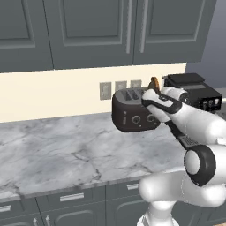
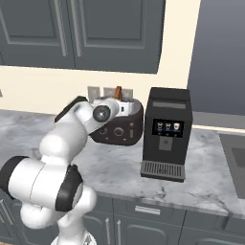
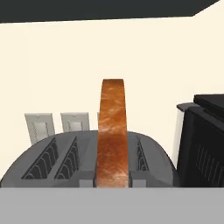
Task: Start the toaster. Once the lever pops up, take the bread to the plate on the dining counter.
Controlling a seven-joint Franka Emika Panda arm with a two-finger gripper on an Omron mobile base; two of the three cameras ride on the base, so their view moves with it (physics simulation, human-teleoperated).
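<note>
Brown bread (image 3: 113, 131) upright above toaster (image 1: 132, 115) slots in hand view; claw pinching its lower edge, base views hide grip

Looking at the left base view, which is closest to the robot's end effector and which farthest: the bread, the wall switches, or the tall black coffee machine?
1. Bread, right at the end effector, above the toaster.
2. Wall switches, behind, to the left.
3. Coffee machine, off to the right.

dark grey upper cabinets (image 1: 88, 31), cream wall (image 1: 48, 95) with perhaps three switch plates (image 3: 39, 127), grey-veined marble worktop (image 1: 62, 150), grey drawer fronts (image 1: 70, 198)
</note>
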